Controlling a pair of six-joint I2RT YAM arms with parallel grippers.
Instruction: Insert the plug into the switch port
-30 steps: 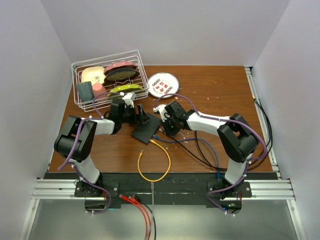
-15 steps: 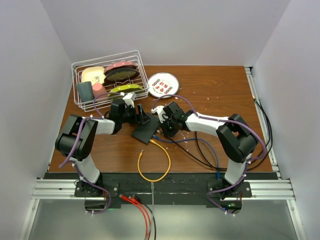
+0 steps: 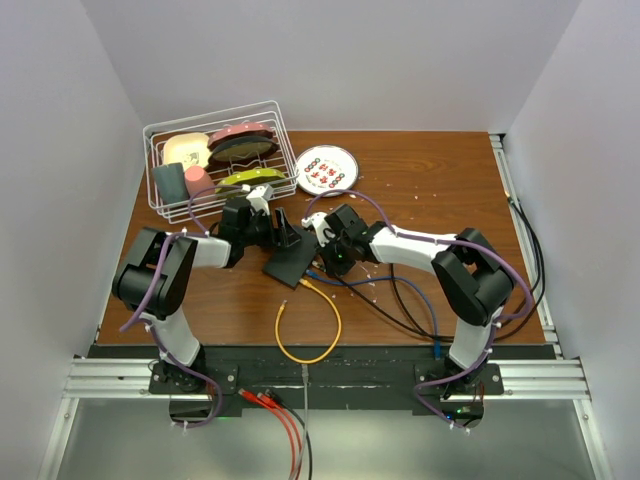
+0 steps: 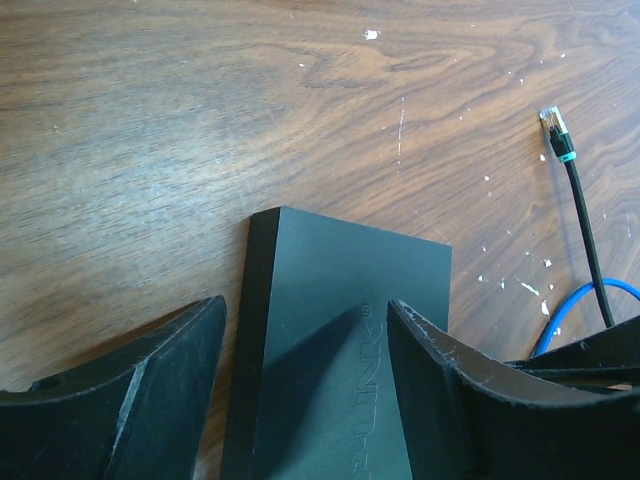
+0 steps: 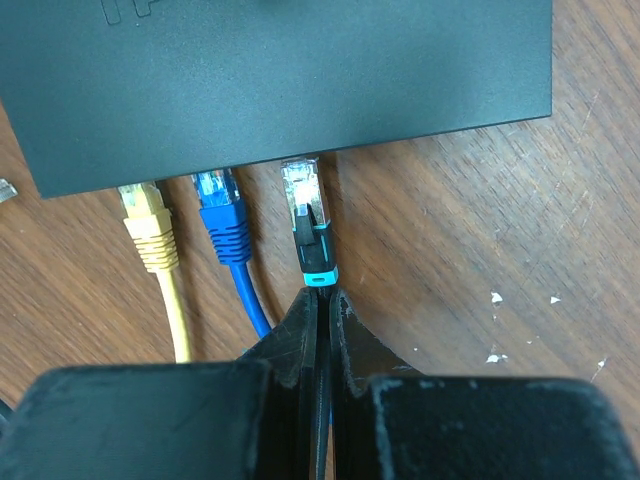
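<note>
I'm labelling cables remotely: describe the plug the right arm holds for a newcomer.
Find the flat black switch on the table; three plugs meet one edge. The right gripper pinches just behind the plug. It has a clear tip and teal band, unlike the yellow plug and blue plug.

The brown wood-grain table (image 3: 440,180) carries a white wire basket (image 3: 160,200) at its far left, with a white plate (image 3: 350,160) just right of it. A flat black network switch (image 3: 292,260) sits near the middle. A yellow cable (image 3: 338,322) and a blue cable (image 5: 232,240) leave its edge, the yellow one looping toward the near side. Black cables (image 3: 400,300) trail rightward, one ending in a teal-banded plug (image 5: 308,215) at that same edge. White specks (image 5: 495,297) dot the wood.
</note>
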